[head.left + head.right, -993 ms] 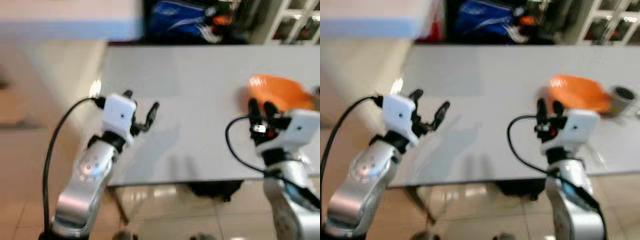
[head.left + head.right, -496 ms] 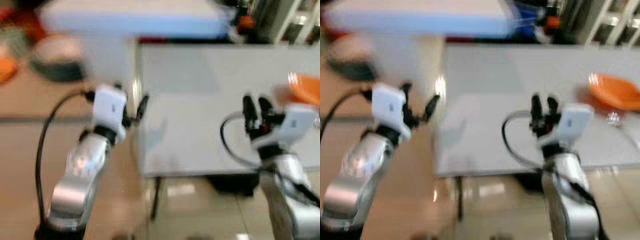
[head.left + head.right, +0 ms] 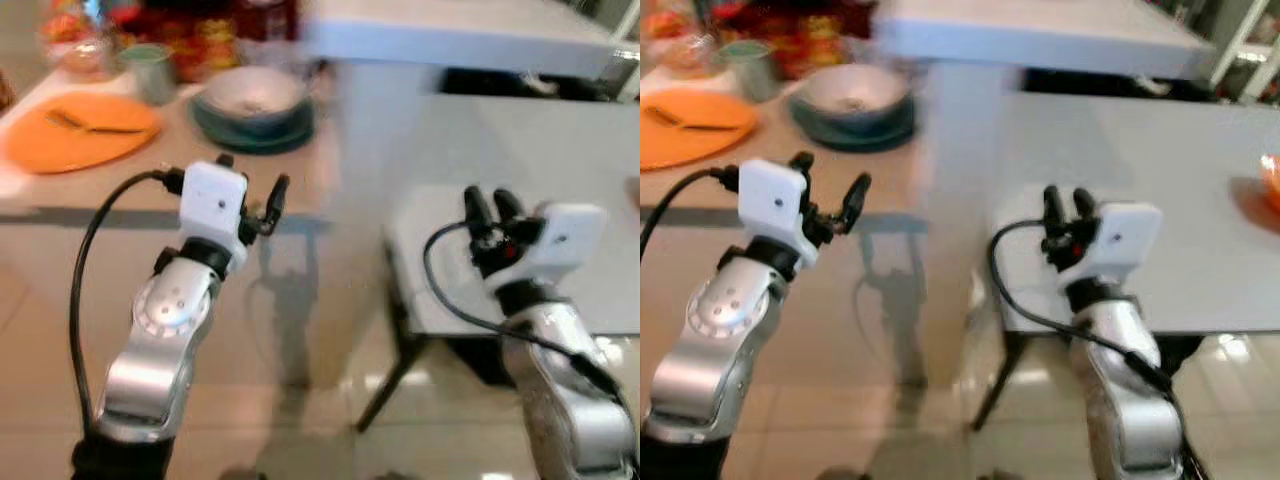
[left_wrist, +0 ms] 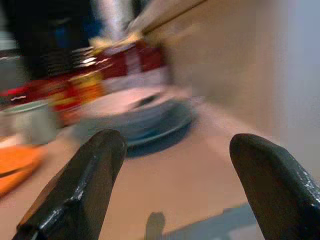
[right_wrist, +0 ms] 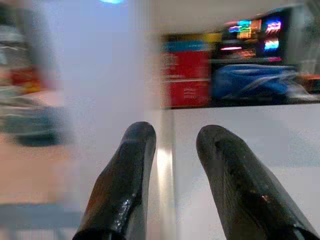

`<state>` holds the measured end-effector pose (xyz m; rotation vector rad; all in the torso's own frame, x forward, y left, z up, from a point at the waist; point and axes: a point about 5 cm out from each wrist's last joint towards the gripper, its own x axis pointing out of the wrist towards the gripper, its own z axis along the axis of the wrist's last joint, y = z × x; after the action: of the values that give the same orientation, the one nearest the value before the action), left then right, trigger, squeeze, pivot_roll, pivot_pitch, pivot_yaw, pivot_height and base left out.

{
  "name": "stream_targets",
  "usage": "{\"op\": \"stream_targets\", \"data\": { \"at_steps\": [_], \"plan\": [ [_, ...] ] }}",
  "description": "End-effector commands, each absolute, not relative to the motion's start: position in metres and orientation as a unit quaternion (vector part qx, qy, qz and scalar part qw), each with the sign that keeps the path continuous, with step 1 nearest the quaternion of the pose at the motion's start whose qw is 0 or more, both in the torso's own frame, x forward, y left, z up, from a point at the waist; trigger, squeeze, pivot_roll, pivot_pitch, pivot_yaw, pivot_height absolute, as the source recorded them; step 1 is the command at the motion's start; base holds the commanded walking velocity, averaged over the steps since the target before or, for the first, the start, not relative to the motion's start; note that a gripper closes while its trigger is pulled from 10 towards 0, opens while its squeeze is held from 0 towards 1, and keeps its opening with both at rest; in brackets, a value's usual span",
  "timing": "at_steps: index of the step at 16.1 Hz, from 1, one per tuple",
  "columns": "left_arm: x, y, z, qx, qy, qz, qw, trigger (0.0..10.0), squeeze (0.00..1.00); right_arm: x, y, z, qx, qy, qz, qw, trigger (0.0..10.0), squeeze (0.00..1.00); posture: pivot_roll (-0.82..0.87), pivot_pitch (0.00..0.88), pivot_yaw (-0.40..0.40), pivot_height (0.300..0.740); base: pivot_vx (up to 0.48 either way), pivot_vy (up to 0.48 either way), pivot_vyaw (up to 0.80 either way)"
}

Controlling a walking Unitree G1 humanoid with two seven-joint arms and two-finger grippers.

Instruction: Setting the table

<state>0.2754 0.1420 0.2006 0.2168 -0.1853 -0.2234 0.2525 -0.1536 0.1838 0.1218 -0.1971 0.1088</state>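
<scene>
On a wooden counter [image 3: 120,185] to my left lie an orange plate [image 3: 80,135] with a fork [image 3: 88,125], a green cup [image 3: 150,72] and a grey bowl [image 3: 250,92] on a teal plate [image 3: 258,132]. My left gripper [image 3: 252,175] hovers open and empty at the counter's front edge, pointing at the bowl [image 4: 145,112]. My right gripper [image 3: 488,198] is shut on nothing above the near left corner of the grey table [image 3: 560,150]. Another orange plate [image 3: 1272,180] lies on the table at the right edge of my view.
A white upright panel separates the counter from the grey table, whose black leg [image 3: 390,380] slants down there. A white slab [image 3: 450,30] spans the back. Colourful packages [image 3: 200,30] stand behind the bowl.
The camera has swung left: the grey table slid to the right and the wooden counter with its dishes came into view. Both arms hold the same pose, the grippers unchanged.
</scene>
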Motion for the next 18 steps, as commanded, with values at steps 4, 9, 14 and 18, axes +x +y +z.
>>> {"op": "stream_targets", "data": {
  "at_steps": [4, 9, 14, 18],
  "plan": [
    [0.279, 0.143, 0.205, 0.110, -0.100, -0.106, 0.983, 10.0, 0.00, 0.254, -0.154, 0.184, 0.047, -0.090, 0.067, 0.993, 10.0, 0.00, 0.05, 0.054, -0.054, 0.740, 0.000, 0.480, -0.55],
    [0.279, 0.140, 0.203, 0.107, -0.102, -0.107, 0.983, 10.0, 0.00, 0.264, -0.152, 0.180, -0.016, -0.070, 0.061, 0.996, 10.0, 0.00, 0.06, 0.046, -0.072, 0.740, 0.000, 0.480, 0.00],
    [0.280, 0.140, 0.204, 0.108, -0.104, -0.106, 0.983, 10.0, 0.00, 0.267, -0.150, 0.181, -0.003, -0.069, 0.068, 0.995, 10.0, 0.00, 0.05, 0.041, -0.076, 0.740, 0.000, 0.480, 0.00],
    [0.280, 0.139, 0.208, 0.106, -0.109, -0.096, 0.984, 10.0, 0.00, 0.269, -0.153, 0.182, 0.004, -0.068, 0.060, 0.996, 10.0, 0.00, 0.05, 0.038, -0.077, 0.740, 0.000, -0.360, 0.00]
  ]
}}
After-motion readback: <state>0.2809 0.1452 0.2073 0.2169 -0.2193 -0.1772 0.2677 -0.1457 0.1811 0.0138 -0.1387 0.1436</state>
